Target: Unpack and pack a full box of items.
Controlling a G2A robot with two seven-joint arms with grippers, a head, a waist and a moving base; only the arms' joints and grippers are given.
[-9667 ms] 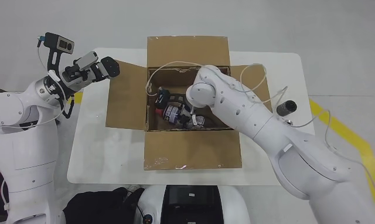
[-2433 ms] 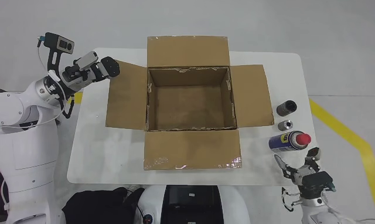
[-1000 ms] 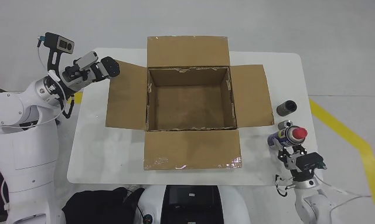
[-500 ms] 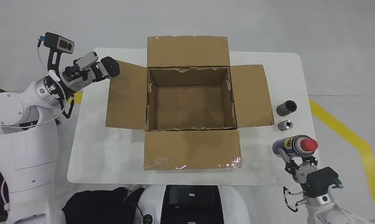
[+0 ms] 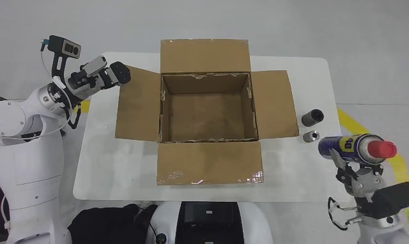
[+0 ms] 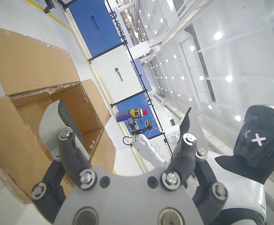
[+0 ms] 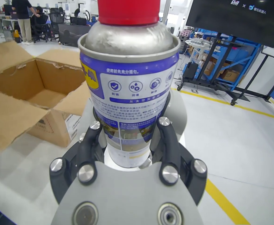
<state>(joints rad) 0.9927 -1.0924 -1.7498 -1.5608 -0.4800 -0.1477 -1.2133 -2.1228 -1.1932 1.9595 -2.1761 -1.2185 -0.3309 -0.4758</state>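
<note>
The cardboard box (image 5: 208, 116) stands open in the middle of the white table (image 5: 102, 161), flaps spread, its inside bare. My right gripper (image 5: 362, 172) is shut on the base of a blue spray can (image 5: 354, 147) with a red cap, held in the air past the table's right edge. From the right wrist, the can (image 7: 130, 78) rises upright from the gripper (image 7: 127, 129), with the box (image 7: 22, 87) beyond. My left gripper (image 5: 119, 73) is open and holds nothing, off the box's left flap. The left wrist view shows that gripper (image 6: 123, 108), the box (image 6: 34, 71) and the far-off can (image 6: 131, 115).
A black cylinder (image 5: 312, 117) and a small silver one (image 5: 310, 137) stand on the table, right of the box's right flap. A yellow floor line (image 5: 350, 119) runs past the table's right side.
The right gripper has lifted the spray can off the table and carried it right, beyond the table edge. Earlier, the right arm was inside the box among items; the box now holds nothing.
</note>
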